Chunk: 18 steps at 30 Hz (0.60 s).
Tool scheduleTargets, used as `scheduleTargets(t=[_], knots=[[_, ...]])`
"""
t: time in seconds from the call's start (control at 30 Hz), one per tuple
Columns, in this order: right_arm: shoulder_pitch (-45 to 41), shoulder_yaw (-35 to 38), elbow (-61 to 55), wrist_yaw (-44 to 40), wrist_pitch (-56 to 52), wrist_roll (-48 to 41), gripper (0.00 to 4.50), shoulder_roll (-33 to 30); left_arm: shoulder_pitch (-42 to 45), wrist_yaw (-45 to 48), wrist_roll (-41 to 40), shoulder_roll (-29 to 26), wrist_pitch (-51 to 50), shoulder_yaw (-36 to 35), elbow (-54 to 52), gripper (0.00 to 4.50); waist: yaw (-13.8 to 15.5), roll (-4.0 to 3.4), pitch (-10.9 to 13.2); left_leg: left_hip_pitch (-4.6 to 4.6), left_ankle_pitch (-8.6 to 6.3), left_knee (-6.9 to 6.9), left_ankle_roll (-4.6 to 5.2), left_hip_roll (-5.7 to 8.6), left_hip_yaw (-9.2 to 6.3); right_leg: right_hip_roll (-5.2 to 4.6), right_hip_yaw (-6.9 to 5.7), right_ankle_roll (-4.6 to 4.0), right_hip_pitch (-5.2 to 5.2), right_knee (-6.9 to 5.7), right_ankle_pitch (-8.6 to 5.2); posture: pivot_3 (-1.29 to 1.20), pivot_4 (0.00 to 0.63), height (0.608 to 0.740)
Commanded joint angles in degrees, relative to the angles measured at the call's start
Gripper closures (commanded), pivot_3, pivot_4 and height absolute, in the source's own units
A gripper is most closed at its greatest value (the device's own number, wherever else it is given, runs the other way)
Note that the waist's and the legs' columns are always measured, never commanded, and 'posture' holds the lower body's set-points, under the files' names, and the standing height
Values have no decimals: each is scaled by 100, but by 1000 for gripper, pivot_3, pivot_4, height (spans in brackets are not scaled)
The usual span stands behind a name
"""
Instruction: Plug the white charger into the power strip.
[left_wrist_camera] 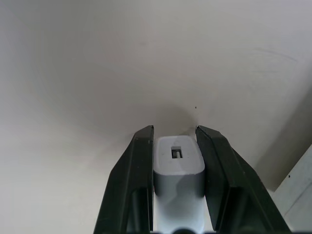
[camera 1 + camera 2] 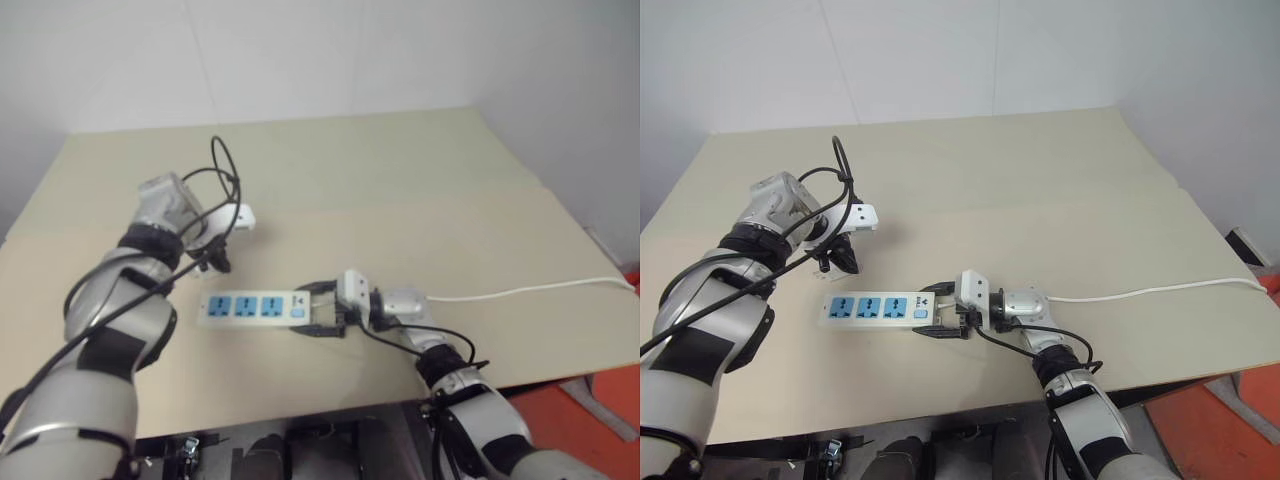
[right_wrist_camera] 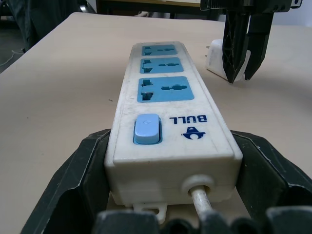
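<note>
Pinching the smooth rounded white charger (image 1: 178, 163), left gripper (image 1: 174, 141); right gripper (image 3: 168, 165) clasping the flat power strip (image 3: 168, 117)

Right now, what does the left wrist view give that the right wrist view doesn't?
Left wrist alone: the USB port face of the white charger, squeezed between the left gripper jaws. Right wrist alone: the power strip with its three blue sockets, switch and cord, clamped at the cord end by the right gripper. Both: charger, left gripper, tan table.
</note>
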<state>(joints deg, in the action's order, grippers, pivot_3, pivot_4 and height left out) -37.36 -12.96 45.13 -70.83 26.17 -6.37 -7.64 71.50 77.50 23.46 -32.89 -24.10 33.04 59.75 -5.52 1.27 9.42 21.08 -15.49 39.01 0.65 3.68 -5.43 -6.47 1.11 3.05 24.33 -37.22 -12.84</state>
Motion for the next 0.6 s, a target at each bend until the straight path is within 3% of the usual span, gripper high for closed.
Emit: scheduleTargets(t=[0.03, 0.17, 0.33, 0.47, 0.6], knots=[[129, -138, 152, -5, -15, 157, 1086, 22, 111, -5, 4, -13, 3, -171, -54, 3496, 0, 0, 0, 0, 0, 0, 0, 0, 0, 0, 0, 0, 0, 0, 0, 0, 150, 740], [206, -155, 75, -91, -82, 134, 1086, -16, 205, 171, -353, -92, -63, -582, -503, 3496, 3, 0, 0, 1, 0, 0, 0, -1, 0, 1, 0, -1, 0, -1, 1, 0, 150, 740], [332, -176, -86, -312, -227, 58, 1086, -87, 199, 469, -1587, -181, -431, -1856, -1510, 3496, 10, 0, 0, 5, -1, -1, -1, -5, -3, 0, -1, -2, 3, 1, 1, 0, 150, 740], [428, -177, -143, -604, -398, -46, 1086, -188, -476, 28, -3195, 99, -745, -3536, -2819, 3496, 11, -1, -7, 7, -7, -1, -10, -20, -7, -2, -2, -2, 4, 7, 1, 0, 150, 740], [482, -206, -76, -619, -391, 28, 1086, -253, -1613, -181, -4141, 403, -728, -4176, -4199, 3496, 16, -22, -41, 0, -14, 2, -35, -24, -5, -2, 0, -2, 0, 9, 1, 0, 150, 740]])
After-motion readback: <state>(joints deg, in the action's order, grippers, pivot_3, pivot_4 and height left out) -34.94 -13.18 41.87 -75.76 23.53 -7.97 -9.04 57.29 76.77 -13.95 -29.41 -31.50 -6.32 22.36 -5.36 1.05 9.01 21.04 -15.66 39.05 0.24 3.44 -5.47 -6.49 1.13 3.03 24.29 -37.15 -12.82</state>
